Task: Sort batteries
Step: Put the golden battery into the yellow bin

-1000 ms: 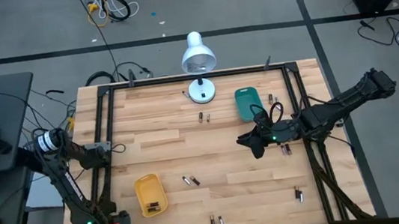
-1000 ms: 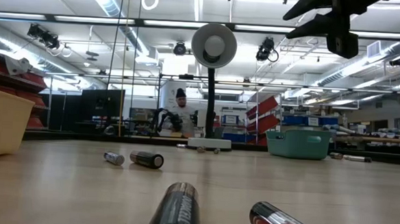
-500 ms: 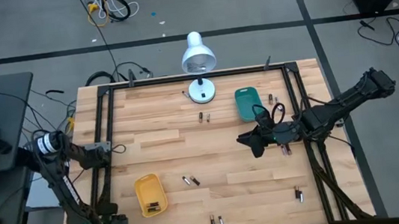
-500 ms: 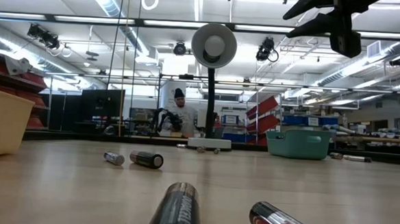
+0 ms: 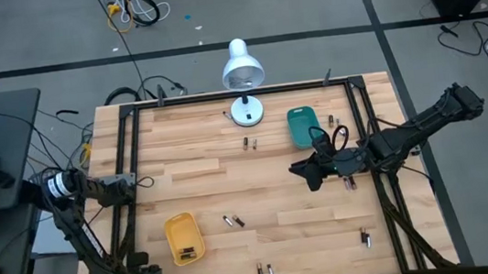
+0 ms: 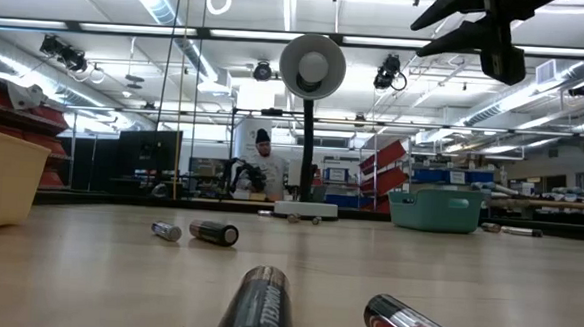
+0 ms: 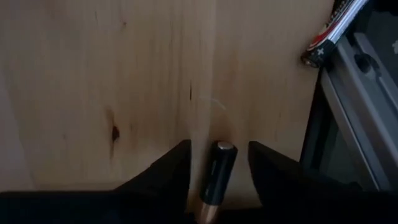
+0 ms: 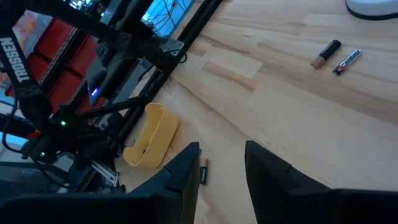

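The batteries lie scattered on the wooden table (image 5: 202,174). In the left wrist view one dark battery (image 7: 216,174) lies on the wood by the near left corner, between the fingers of my left gripper (image 7: 219,144). That gripper points down and is open, with a gap on each side of the battery. My right gripper (image 5: 308,174) hangs open above the table's right half with nothing between its fingers (image 8: 186,168). A yellow tray (image 5: 184,238) with a few batteries inside stands near left. A teal tray (image 5: 303,126) stands far right.
A white lamp (image 5: 241,73) stands at the far edge. A second battery (image 7: 329,31) lies beside the black frame rail (image 7: 354,106) next to my left gripper. Loose batteries lie mid-table (image 5: 231,220), near the front edge (image 5: 264,270) and at the right (image 5: 365,237). A person (image 6: 262,167) sits beyond the table.
My left arm has sunk toward the table at the near left corner. My right gripper has stayed where it was.
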You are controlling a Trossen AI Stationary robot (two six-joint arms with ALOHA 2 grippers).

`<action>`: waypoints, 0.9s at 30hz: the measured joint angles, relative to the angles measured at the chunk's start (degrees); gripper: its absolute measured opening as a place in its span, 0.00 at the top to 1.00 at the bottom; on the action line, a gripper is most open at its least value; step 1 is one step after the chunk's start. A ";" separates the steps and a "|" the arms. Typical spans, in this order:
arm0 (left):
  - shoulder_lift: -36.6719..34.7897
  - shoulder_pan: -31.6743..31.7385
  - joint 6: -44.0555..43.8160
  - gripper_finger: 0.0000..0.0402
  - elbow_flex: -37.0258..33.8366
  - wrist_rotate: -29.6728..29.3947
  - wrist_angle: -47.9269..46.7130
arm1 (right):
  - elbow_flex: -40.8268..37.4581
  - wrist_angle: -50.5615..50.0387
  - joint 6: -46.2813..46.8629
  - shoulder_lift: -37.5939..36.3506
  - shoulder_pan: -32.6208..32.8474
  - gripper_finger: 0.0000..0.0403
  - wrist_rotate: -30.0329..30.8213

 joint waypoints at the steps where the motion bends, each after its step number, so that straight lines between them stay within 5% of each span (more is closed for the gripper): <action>1: 0.01 -0.03 0.00 0.62 0.00 -0.50 -0.02 | 0.00 0.32 0.00 0.00 -0.07 0.71 0.00; 11: 0.10 -0.15 0.92 0.84 0.00 -1.75 -0.91 | 0.00 2.98 0.00 0.00 -0.07 0.71 0.00; 27: 0.18 -0.12 1.31 0.71 -0.17 0.96 -0.30 | 0.00 2.91 -0.59 0.00 -0.07 0.71 1.99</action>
